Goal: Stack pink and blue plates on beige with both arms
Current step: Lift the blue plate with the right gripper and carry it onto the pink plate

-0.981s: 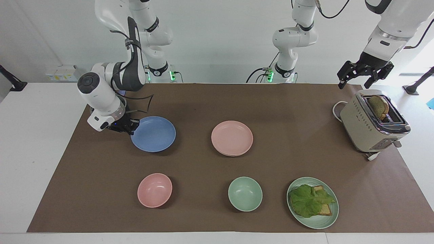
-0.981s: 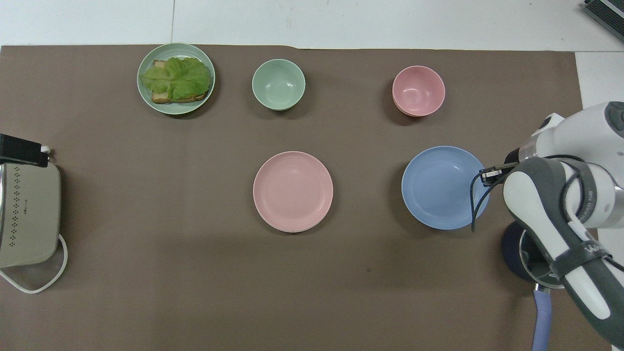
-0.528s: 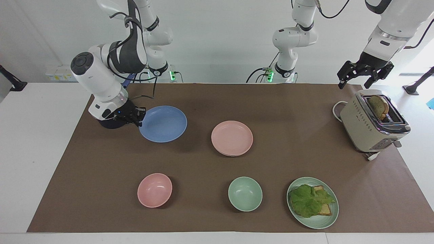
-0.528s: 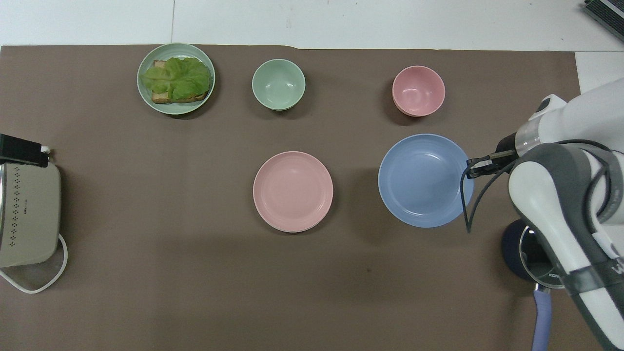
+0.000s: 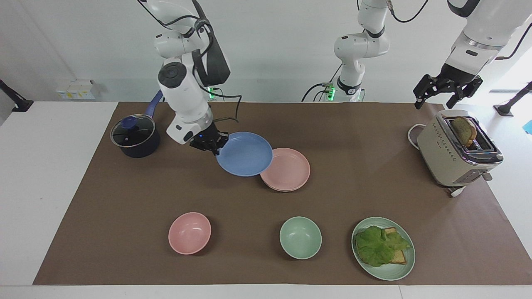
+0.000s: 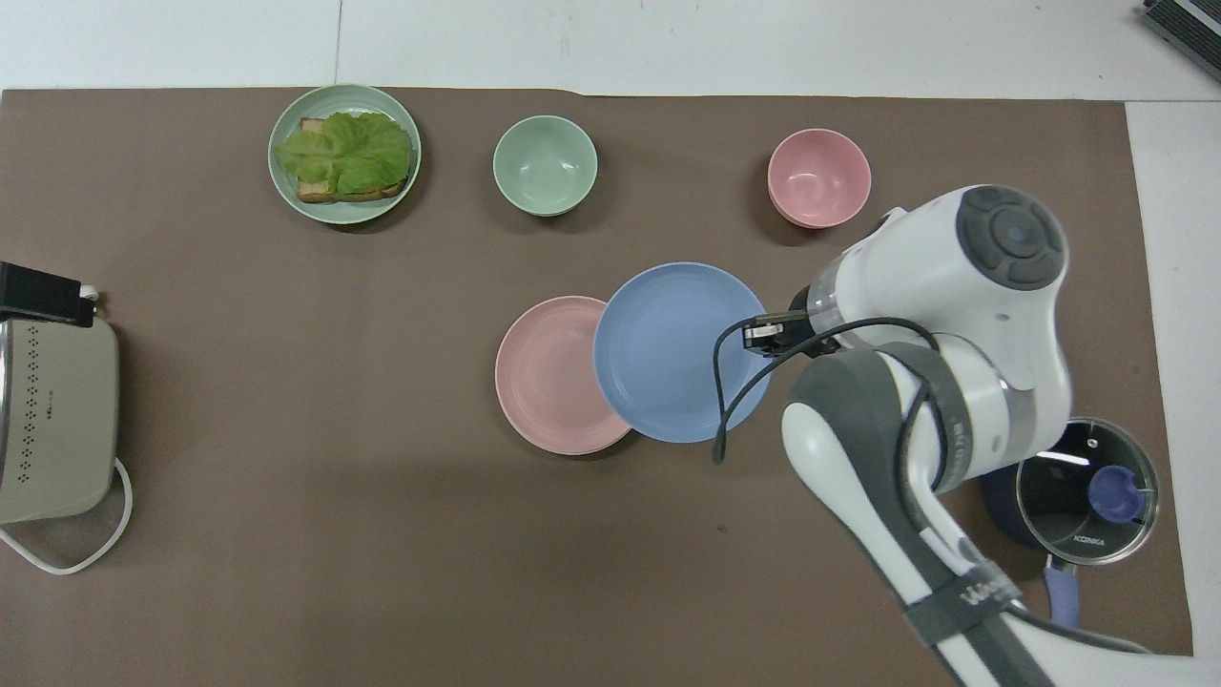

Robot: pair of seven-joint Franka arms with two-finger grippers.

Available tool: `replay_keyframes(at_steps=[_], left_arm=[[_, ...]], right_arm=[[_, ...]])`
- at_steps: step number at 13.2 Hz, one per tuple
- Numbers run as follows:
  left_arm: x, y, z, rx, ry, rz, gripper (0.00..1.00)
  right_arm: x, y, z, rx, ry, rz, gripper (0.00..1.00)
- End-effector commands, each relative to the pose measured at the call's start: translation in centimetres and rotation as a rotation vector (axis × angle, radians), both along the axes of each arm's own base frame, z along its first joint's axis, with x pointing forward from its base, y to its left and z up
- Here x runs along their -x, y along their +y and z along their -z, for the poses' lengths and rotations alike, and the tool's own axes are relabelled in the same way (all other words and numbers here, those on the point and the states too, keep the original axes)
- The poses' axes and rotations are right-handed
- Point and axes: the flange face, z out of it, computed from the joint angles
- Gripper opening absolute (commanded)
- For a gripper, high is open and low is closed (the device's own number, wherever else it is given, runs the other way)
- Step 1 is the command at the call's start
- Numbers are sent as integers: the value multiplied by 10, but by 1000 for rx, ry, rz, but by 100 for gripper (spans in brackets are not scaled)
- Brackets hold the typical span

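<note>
White walls back a white worktop [image 5: 50, 174] laid with a brown mat [image 5: 357, 195], and at the mat's middle the round matte blue plate [image 5: 244, 154] hangs in the air, tilted a little, its edge overlapping the round pale pink plate [image 5: 287, 169] that lies flat on the mat. A thin cream rim shows under the pink plate, so it seems to rest on another plate, though too little shows to be sure. The right tool [image 5: 213, 143] is clenched on the blue plate's rim at the side toward the right arm's end. The left tool [image 5: 448, 92] hangs released, fingers spread, over the boxy beige toaster [image 5: 455, 151] at the left arm's end, where that arm waits; a slice of toast [image 5: 464, 129] stands in the toaster's slot. Toward the right arm's end sits a dark blue saucepan with a glass lid [image 5: 134, 136], well apart from the plates. Farther from the robots stand a small pink bowl [image 5: 189, 232], a pale green bowl [image 5: 300, 237] and a pale green plate [image 5: 392, 272] bearing lettuce on bread [image 5: 380, 245]. Only the pink plate lies under the blue plate.
</note>
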Motion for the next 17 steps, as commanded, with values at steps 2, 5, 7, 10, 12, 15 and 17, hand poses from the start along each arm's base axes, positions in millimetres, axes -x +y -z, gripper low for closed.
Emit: replay_keyframes(at_steps=[2,5,7,10,12,15,17], left_arm=[[5,2,-3,-14,5,-3,100],[5,2,-3,-14,5,-3,100],[5,2,-3,-14,5,-3,100],[5,2,-3,-14,5,-3,100],[5,2,-3,-14,5,-3,100],[5,2,-3,-14,5,-3,100],[5,2,-3,-14,5,-3,100]], right_arm=[[11,64,21,-25,-5,79,0],[16,86,46,-19,7,93,0],[23,105,66,-13,16,86,0],[26,107,81,-4,29,87,0],[26,101,85,1,36,91,0],[26,98,94,2,32,86,0],[22,92,94,1,30,92,0]])
